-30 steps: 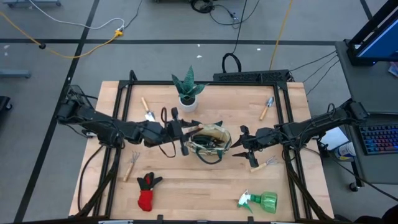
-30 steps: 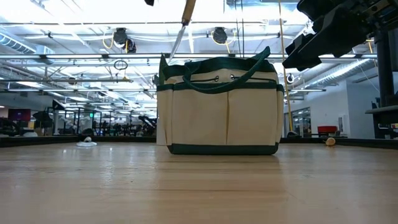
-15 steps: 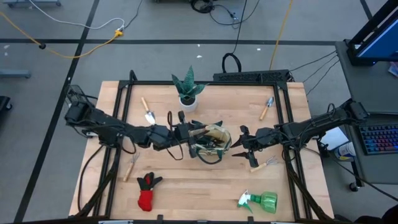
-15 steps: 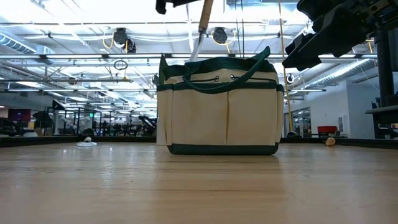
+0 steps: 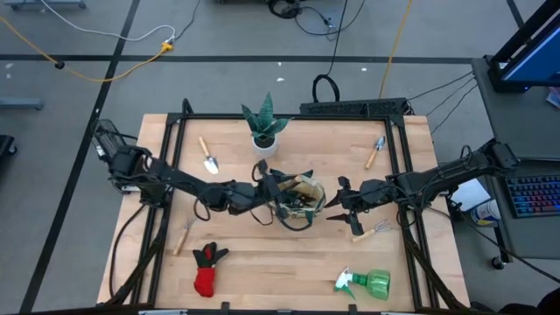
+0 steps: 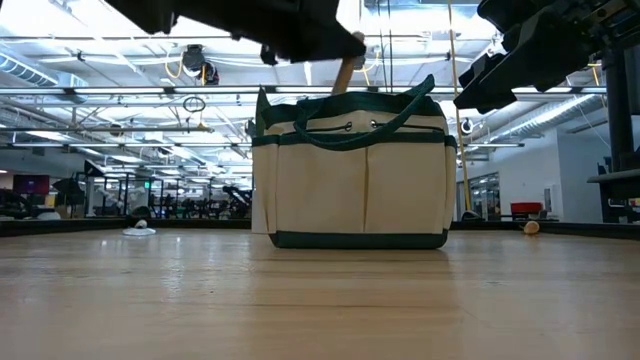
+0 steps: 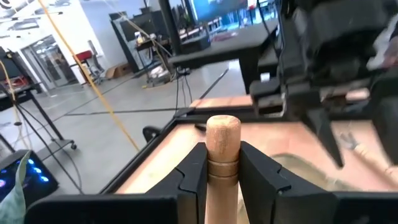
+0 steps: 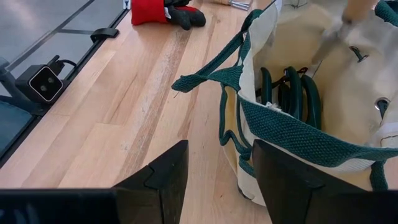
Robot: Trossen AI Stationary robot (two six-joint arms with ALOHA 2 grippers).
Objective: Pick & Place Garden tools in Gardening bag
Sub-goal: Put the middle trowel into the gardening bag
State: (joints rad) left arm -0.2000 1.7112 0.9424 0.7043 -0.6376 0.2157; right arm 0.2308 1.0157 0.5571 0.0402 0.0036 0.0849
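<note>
High view: a potted plant (image 5: 263, 125), two trowels (image 5: 208, 156) and (image 5: 375, 150), a rake (image 5: 185, 231), red-black glove (image 5: 206, 267) and spray bottle (image 5: 366, 283) ring the gardening bag (image 5: 297, 203) at mid tabletop (image 5: 280, 262). Green-handled shears (image 8: 292, 87) lie inside it. Over its rim, the left gripper (image 7: 222, 180) clamps a wooden handle (image 7: 222, 162). Beside the bag, the right gripper (image 8: 217, 180) hangs spread, empty.

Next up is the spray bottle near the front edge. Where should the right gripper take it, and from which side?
Probably the narrow neck between the white nozzle and green body of the spray bottle, approached from above. It lies flat on its side with the nozzle pointing left, so the neck looks like the slimmest span, with bare table around it. The right gripper is open beside the gardening bag.
</note>
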